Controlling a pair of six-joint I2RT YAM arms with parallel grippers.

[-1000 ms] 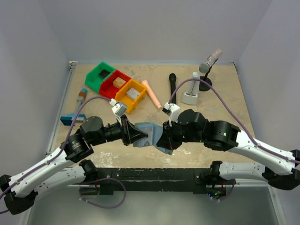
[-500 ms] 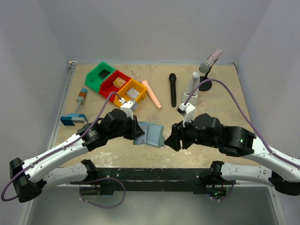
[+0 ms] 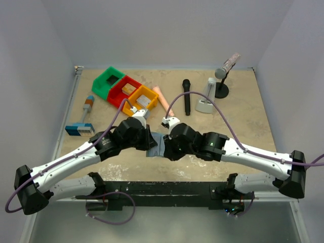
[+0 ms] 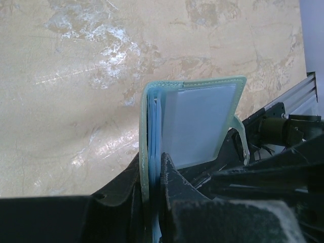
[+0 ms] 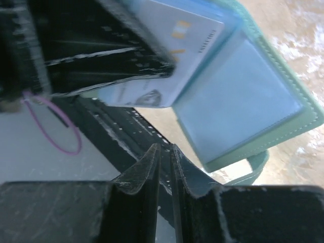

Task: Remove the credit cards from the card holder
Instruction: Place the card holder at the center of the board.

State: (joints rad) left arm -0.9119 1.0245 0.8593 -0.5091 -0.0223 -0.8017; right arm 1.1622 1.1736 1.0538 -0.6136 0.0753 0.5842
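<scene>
The pale teal card holder stands on edge above the table, and my left gripper is shut on its folded spine and inner pages. The top view shows only a sliver of the card holder, between my left gripper and my right gripper. In the right wrist view the card holder hangs open. A silvery-white credit card with print shows in its upper pocket. My right gripper sits just below the holder, its jaws nearly together with nothing between them.
Green, red and orange bins stand at the back left. A pink stick, a black microphone, a white stand and a microphone on a stand lie behind. A wide paintbrush lies far left.
My right arm pulled away to the right with jaws wide, then swung back left against the holder and closed them. My left arm shifted right with the holder.
</scene>
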